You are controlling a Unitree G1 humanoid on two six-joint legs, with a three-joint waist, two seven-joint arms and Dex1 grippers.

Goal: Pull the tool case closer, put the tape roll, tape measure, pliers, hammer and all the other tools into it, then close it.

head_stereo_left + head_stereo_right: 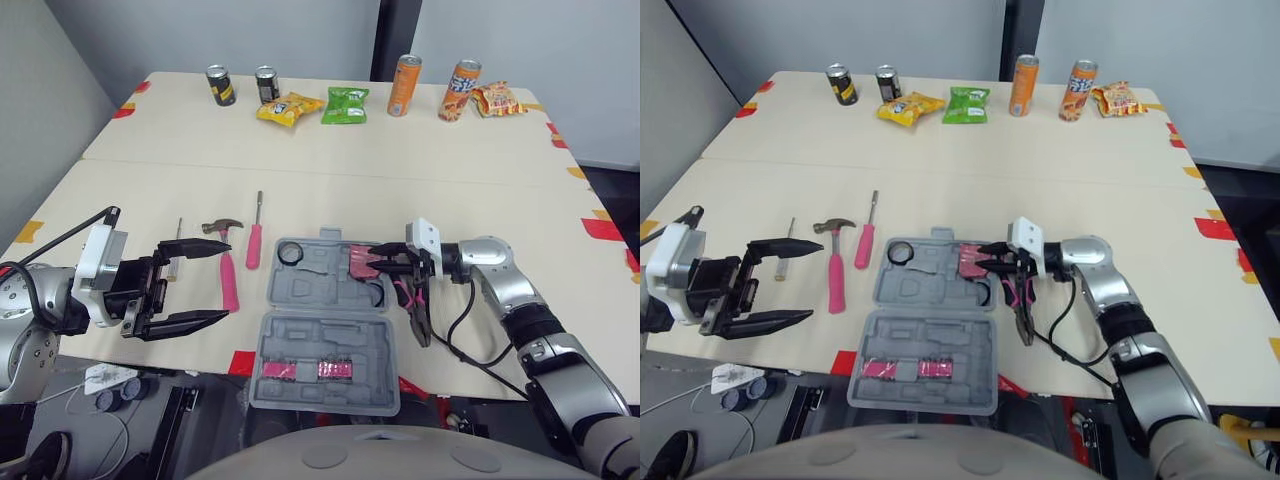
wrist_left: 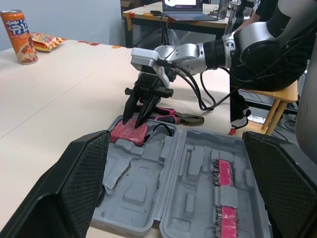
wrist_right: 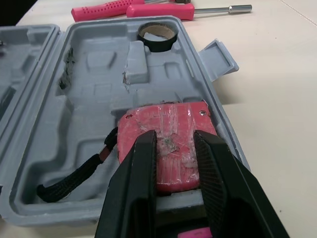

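Pink and hard-shelled, the tape measure (image 3: 168, 116) lies in the open grey tool case (image 1: 310, 290), in the pocket toward the case's 2 o'clock corner, with its black wrist strap trailing loose across the tray. The right gripper (image 3: 173, 136) is directly over it, fingers drawn narrow with a slim gap, tips on its top face, not around its sides. The shell looks smooth and probably slippery, dense for its bulk; any re-seating would best pinch across its two flat faces, clear of the strap. The tape roll (image 3: 156, 44) sits at the 11 o'clock corner.

On the counter (image 1: 330, 190), the pliers (image 2: 171, 118) lie just beside the case at 3 o'clock: stiff steel, likely best taken across both sleeved handles near the pivot. At 9 o'clock lie the hammer (image 1: 229, 275), head-heavy, and a pink screwdriver (image 1: 254, 245). The left gripper (image 1: 222, 283) hovers there, fingers wide and empty.
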